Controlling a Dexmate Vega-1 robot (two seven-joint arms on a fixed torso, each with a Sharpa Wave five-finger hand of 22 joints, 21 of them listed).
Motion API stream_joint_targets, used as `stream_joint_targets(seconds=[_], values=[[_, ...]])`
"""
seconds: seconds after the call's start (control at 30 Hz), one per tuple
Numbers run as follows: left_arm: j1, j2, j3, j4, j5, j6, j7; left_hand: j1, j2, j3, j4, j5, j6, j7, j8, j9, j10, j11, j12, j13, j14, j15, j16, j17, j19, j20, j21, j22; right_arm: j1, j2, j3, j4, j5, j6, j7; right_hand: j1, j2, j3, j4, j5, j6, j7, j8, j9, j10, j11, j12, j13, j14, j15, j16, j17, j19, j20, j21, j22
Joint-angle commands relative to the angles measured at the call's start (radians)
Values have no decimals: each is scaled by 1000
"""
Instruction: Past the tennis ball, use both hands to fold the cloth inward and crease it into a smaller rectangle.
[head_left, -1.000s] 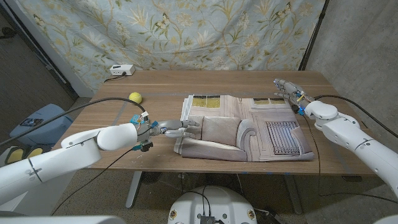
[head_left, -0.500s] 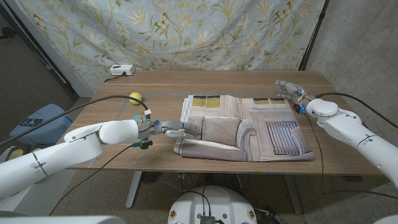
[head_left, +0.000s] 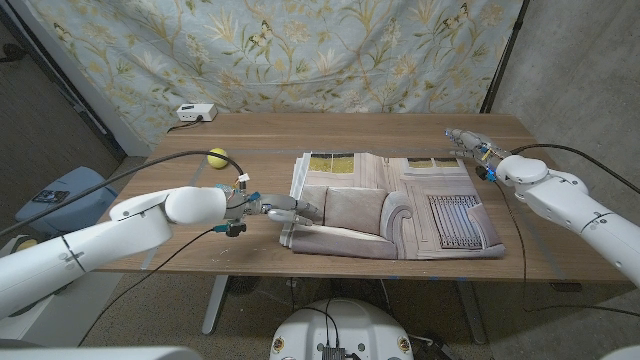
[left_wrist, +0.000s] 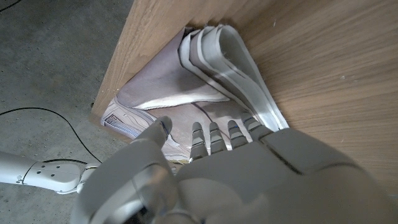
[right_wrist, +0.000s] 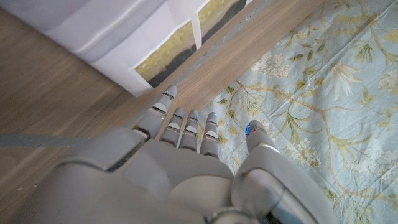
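Note:
The cloth (head_left: 400, 215), printed with a sofa and windows, lies folded in layers on the wooden table (head_left: 260, 135), right of centre. My left hand (head_left: 288, 210) is at its near left edge, fingers stretched out over the stacked folds, holding nothing. In the left wrist view the fingertips (left_wrist: 214, 134) reach over the cloth (left_wrist: 186, 99), thumb held apart. My right hand (head_left: 465, 138) is extended beside the cloth's far right corner. The right wrist view shows that hand (right_wrist: 168, 162) with straight fingers just off the cloth's corner (right_wrist: 124, 37). The yellow tennis ball (head_left: 217, 156) sits left of the cloth.
A small white box (head_left: 196, 113) with a cable sits at the table's far left edge. A floral curtain (head_left: 300, 50) hangs behind the table. Bare wood lies between the ball and the cloth and along the far edge.
The left arm has swung a little farther over the table, its hand staying at the cloth's left edge. The right hand has shifted slightly to the right. The cloth has not moved.

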Motion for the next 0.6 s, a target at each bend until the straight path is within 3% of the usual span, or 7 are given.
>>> stream_joint_targets(seconds=[0.03, 0.6], values=[[-38, -16, 27, 11, 20, 10, -44, -18, -2, 6, 20, 5, 20, 0, 11, 3, 19, 2, 8, 1, 18, 1, 7, 1, 1, 1, 7, 3, 19, -49, -31, -60, -53, -104, 9, 13, -5, 4, -8, 3, 2, -2, 3, 4, -1, -2, 3, 3, 0, -3, -2, 3, -1, 0, 3, 3], [-89, -44, 60, 27, 26, 34, -102, -59, -9, 18, 66, 6, 67, 14, 15, 2, 64, 0, 14, 0, 46, -16, 4, -3, -17, -12, 5, 4, 98, -92, -104, -117, -157, -256, 64, 24, -14, 6, -20, 3, -7, -1, 1, 4, -9, -4, 2, 4, -6, -4, -5, -3, -4, 9, 3, 3]])
